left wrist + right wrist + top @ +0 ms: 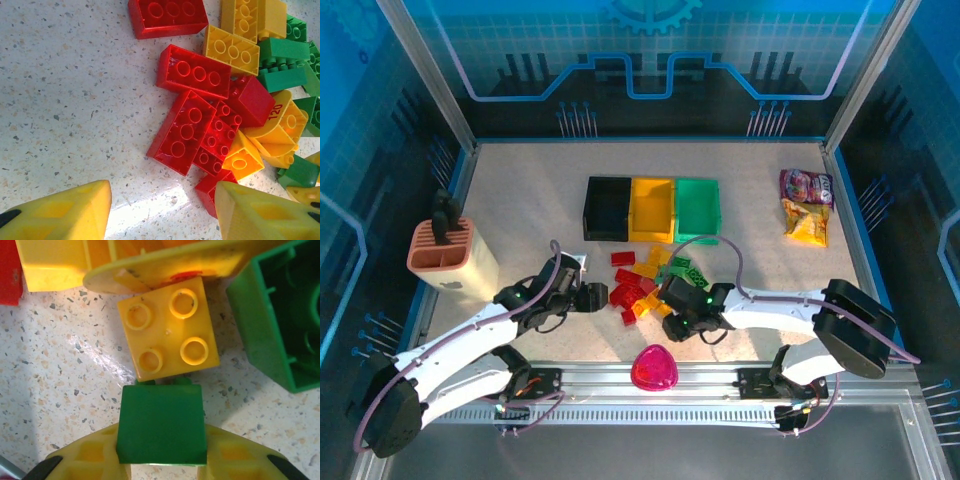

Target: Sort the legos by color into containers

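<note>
Right gripper (162,456): closed narrow on a green brick (162,425), which is pinched across its side faces.
Left gripper (162,212): held apart and empty, above the red legos (182,132).
Brick location: between the fingers, just beside a yellow brick (169,335).
Brick heading: studs are turned towards the yellow brick; it looks squarish, and no long axis can be made out.
Advice: the brick should be lifted straight up so its neighbours are not dragged, then carried to the green bin (698,210).

we see a pale speckled tabletop (520,190). toward its back stand a black bin (607,205), a yellow bin (652,208) and a green bin (698,206), side by side in a row. just in front lies a loose pile of red, yellow and green legos (638,285). a tan holder (445,255) stands at the left, packets (806,205) lie back right, and a pink lump (654,368) sits at the near edge.
</note>
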Robot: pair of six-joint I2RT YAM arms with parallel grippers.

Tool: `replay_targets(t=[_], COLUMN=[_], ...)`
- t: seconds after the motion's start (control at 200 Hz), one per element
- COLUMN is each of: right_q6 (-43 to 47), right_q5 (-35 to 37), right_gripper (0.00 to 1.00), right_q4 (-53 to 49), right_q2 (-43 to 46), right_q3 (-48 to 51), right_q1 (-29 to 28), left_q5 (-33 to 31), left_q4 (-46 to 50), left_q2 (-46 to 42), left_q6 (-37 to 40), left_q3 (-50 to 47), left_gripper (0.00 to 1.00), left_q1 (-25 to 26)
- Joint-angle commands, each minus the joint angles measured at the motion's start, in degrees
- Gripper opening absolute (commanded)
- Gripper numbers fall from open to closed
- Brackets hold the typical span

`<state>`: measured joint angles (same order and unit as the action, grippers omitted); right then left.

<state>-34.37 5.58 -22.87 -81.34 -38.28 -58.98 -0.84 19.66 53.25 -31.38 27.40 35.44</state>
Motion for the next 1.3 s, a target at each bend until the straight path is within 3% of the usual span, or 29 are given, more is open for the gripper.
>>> replay_targets(t=[0.0, 0.24, 0.32, 0.455, 0.55, 0.675, 0.911, 1.091, 1.166, 1.236, 1.296], right_q6=[0.87, 3.99, 6.46, 10.24, 11.92, 14.08, 15.71, 17.12, 17.32, 17.32, 17.16], right_q5=[0.86, 5.44, 4.89, 0.17, -3.61, -4.99, -5.24, -4.53, -4.03, -4.08, -4.28], right_gripper=[0.27, 0.27, 0.27, 0.28, 0.28, 0.29, 0.28, 0.29, 0.34, 0.63, 0.71], right_q4=[0.42, -10.01, -11.35, -10.78, -9.55, -8.56, -8.49, -10.59, -11.37, -12.30, -12.30], right_q2=[1.01, 13.81, 16.79, 17.55, 13.45, 5.32, -10.36, -18.72, -21.31, -22.79, -22.27], right_q3=[-3.50, -8.71, -10.51, -13.80, -16.67, -21.69, -31.54, -38.73, -41.27, -43.10, -43.63], right_q1=[-0.70, 0.72, 5.14, 17.56, 26.10, 31.69, 37.78, 39.38, 39.47, 39.47, 39.24], left_q5=[-1.06, -1.06, -0.81, -0.31, -0.60, -0.33, -0.54, -1.47, -1.43, -1.27, -1.26], left_q4=[-0.81, -0.11, -1.30, -2.24, -2.73, -3.90, -6.02, -7.17, -7.53, -7.66, -7.67], left_q2=[-0.12, -0.23, -0.05, 1.24, 2.76, 5.25, 9.77, 12.11, 12.70, 13.20, 13.52], left_q6=[1.11, 2.37, 2.52, 2.94, 3.07, 2.64, 0.76, 0.17, -0.04, -0.07, 0.17], left_q3=[-0.60, 0.73, 0.55, 0.81, 1.08, 1.17, 1.08, 1.44, 1.48, 1.52, 1.61], left_gripper=[0.58, 0.57, 0.57, 0.57, 0.57, 0.57, 0.57, 0.57, 0.57, 0.57, 0.57], left_q1=[0.47, 0.66, 0.87, 1.64, 2.72, 4.43, 7.92, 10.32, 10.87, 11.38, 11.71])
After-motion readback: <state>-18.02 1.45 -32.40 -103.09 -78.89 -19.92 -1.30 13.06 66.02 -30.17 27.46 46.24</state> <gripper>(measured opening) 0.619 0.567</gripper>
